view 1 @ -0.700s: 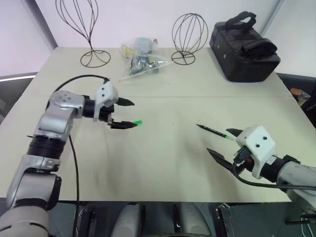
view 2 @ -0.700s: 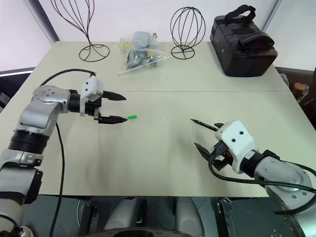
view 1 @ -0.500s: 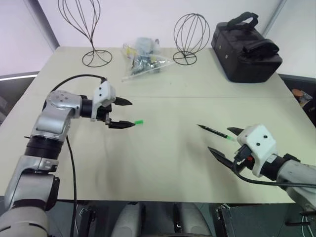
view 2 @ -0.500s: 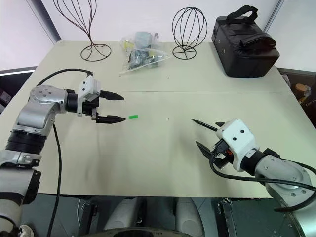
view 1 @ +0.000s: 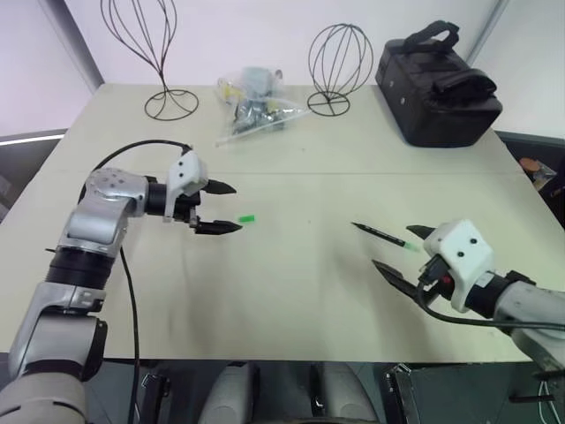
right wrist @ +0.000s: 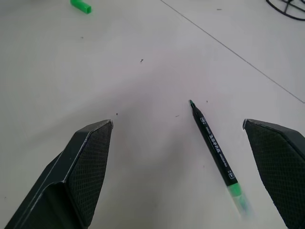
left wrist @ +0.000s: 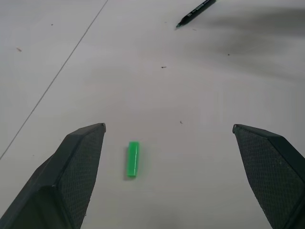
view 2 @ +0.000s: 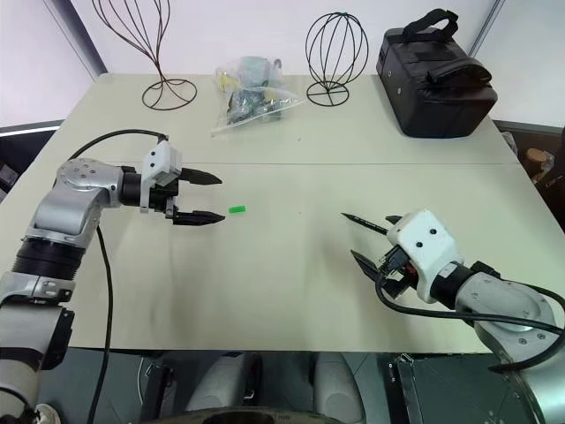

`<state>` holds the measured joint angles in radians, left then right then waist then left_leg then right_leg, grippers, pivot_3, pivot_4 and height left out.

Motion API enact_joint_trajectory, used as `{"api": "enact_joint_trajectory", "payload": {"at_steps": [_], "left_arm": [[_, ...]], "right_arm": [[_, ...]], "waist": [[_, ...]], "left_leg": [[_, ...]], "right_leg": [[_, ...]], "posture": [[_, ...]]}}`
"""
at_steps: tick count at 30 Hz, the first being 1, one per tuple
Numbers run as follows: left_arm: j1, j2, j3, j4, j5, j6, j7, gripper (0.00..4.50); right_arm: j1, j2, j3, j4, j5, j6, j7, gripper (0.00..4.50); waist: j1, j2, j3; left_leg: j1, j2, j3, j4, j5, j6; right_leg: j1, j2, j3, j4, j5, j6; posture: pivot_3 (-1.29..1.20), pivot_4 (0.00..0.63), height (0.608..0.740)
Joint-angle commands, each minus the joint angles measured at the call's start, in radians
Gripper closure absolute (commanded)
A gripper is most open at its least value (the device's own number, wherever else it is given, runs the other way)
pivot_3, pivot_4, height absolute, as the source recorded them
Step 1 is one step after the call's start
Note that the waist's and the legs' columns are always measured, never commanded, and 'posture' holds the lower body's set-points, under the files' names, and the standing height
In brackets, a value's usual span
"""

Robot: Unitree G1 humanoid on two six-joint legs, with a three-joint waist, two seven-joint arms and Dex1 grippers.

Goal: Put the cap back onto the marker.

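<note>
The small green cap (view 1: 248, 218) lies flat on the beige table (view 1: 291, 291), just right of my left gripper (view 1: 235, 208). That gripper is open and hangs low over the table. In the left wrist view the cap (left wrist: 134, 159) rests near one finger (left wrist: 76, 162) and touches nothing. The black marker (view 1: 381, 235) lies uncapped on the table, fine tip toward the cap and green end beside my right gripper (view 1: 391, 247). My right gripper (right wrist: 177, 123) is open, with the marker (right wrist: 213, 143) lying ahead of its fingers, nearer one of them.
Along the table's far side stand two black wire frames (view 1: 160, 53) (view 1: 339, 62), a clear plastic bag of small items (view 1: 254, 102) and a black bag (view 1: 435, 84). Both arms reach in across the table's near edge.
</note>
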<state>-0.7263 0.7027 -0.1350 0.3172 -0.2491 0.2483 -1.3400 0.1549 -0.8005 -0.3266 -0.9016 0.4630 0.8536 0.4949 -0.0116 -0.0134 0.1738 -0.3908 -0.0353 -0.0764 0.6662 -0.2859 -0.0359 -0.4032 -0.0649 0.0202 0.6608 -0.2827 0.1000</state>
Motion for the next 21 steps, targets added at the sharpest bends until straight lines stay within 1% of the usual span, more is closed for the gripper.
{"api": "enact_joint_trajectory", "payload": {"at_steps": [1, 6, 13, 21], "left_arm": [[-0.022, -0.004, 0.019, 0.016, 0.002, -0.017, 0.005, 0.0], [-0.071, -0.052, 0.014, 0.146, 0.024, -0.051, 0.02, 0.0], [-0.173, -0.153, -0.025, 0.462, 0.119, -0.217, 0.027, 0.0], [-0.276, -0.201, -0.044, 0.75, 0.227, -0.413, 0.054, 0.0]], "right_arm": [[-0.012, 0.003, -0.006, -0.01, -0.014, -0.019, -0.009, 0.03], [-0.031, 0.015, 0.014, -0.009, -0.031, -0.021, -0.029, 0.03], [-0.067, 0.046, 0.063, -0.01, -0.069, -0.019, -0.077, 0.03], [-0.054, 0.084, 0.086, -0.043, -0.096, -0.008, -0.128, 0.03]], "waist": [[0.0, 0.0, 0.0], [0.001, 0.0, 0.0], [0.001, 0.0, 0.0], [0.0, -0.001, 0.0]], "left_leg": [[0.0, 0.0, 0.0, 0.0, 0.0, 0.0], [0.0, 0.0, 0.0, 0.0, 0.0, 0.0], [0.0, -0.001, 0.0, 0.0, 0.0, 0.0], [-0.001, -0.001, 0.0, 0.0, 0.0, 0.0]], "right_leg": [[0.0, 0.0, 0.0, 0.0, 0.0, 0.0], [0.0, 0.0, 0.0, 0.0, 0.0, 0.0], [0.0, 0.0, -0.001, 0.0, 0.0, 0.0], [-0.001, 0.001, -0.001, 0.0, 0.0, 0.0]], "posture": [[0.0, 0.15, 0.74], [0.0, 0.15, 0.74], [0.0, 0.15, 0.74], [0.0, 0.15, 0.74]]}}
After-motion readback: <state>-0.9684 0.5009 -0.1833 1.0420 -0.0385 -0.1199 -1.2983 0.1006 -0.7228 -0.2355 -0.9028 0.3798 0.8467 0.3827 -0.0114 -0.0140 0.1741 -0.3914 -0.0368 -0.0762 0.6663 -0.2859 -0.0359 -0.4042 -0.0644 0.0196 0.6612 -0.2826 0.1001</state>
